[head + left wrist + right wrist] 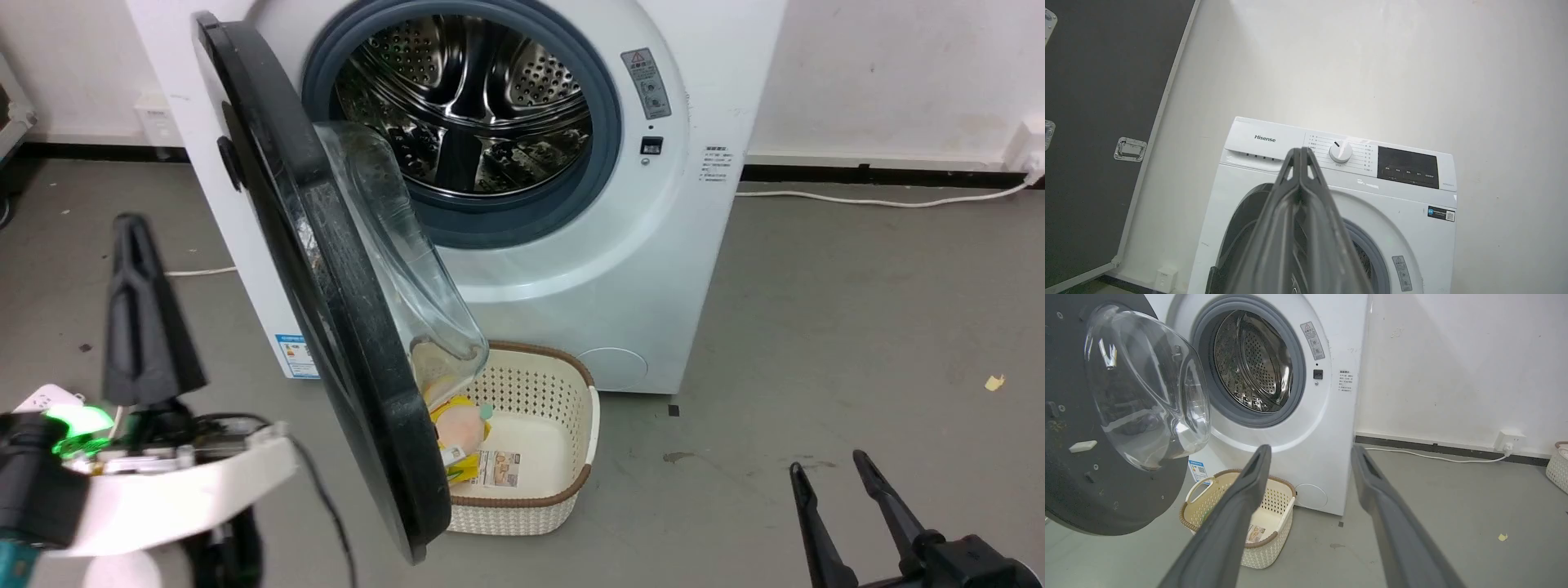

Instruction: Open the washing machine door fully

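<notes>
The white washing machine [620, 269] stands against the wall, its steel drum [465, 98] exposed. The washing machine door [326, 269] juts out toward me, nearly edge-on, its clear glass bowl [392, 245] facing right. My left gripper [131, 224] is shut and empty, pointing up, to the left of the door's outer side and apart from it. In the left wrist view the shut left gripper [1300, 152] points at the machine's control panel [1406, 167]. My right gripper [829, 464] is open and empty at the lower right, far from the door [1106, 498]; in its own view the right gripper [1310, 451] aims at the machine's front [1310, 428].
A cream woven basket [531, 353] holding a few items sits on the floor under the door's glass. A white cable [882, 200] runs along the right wall to a socket [1508, 441]. A black case [1094, 122] leans left of the machine. Grey floor lies to the right.
</notes>
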`<state>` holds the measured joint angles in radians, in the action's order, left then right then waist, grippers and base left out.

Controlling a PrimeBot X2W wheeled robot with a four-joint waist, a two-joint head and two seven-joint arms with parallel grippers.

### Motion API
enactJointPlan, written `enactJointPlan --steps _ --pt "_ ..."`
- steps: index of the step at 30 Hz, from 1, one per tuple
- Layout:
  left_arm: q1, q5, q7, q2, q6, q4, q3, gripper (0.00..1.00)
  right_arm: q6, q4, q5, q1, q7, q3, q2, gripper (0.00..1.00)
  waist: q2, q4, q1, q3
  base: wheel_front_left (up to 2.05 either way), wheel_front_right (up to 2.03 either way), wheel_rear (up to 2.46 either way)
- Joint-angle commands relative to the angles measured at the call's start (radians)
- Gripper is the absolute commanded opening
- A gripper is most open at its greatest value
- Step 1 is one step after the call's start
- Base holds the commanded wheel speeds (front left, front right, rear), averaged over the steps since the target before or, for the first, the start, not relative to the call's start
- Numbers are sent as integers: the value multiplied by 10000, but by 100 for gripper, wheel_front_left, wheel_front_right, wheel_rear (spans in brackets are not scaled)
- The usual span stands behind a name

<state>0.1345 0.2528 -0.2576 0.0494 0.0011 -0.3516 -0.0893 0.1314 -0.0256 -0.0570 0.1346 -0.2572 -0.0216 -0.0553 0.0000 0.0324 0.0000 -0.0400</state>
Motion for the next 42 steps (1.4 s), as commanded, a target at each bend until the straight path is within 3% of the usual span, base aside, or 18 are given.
enactJointPlan --steps 1,5,10,14,18,30,42 --pt "117 -49 -42 8 54 -143 194 0 -7 -36 -39 -29 -45 32 50 100 0 -35 0 -13 0 0 0" --pt "120 -345 290 8 5 -431 1102 0 -7 -55 -49 -61 -45 76 50 100 0 -135 0 -7 0 0 0" --pt "-199 -433 1001 8 -107 -343 2962 0 -7 -74 -134 -61 -45 42 51 100 0 -214 0 57 0 0 0" --pt "-537 -364 1326 8 -140 548 4244 0 -7 -83 -185 -85 -45 33 51 100 0 -258 0 128 0 0 0" --pt "-845 -189 1560 8 -33 1868 4903 0 -7 -89 -237 -139 -45 23 51 100 0 -313 0 196 0 0 0" --pt "-784 48 1082 134 588 4680 4402 0 -7 -135 -335 -141 -45 0 51 100 0 -151 0 321 0 0 0" --pt "-816 266 800 340 689 5091 4131 0 -7 -177 -445 -11 -45 91 51 100 0 1292 0 104 0 0 0"
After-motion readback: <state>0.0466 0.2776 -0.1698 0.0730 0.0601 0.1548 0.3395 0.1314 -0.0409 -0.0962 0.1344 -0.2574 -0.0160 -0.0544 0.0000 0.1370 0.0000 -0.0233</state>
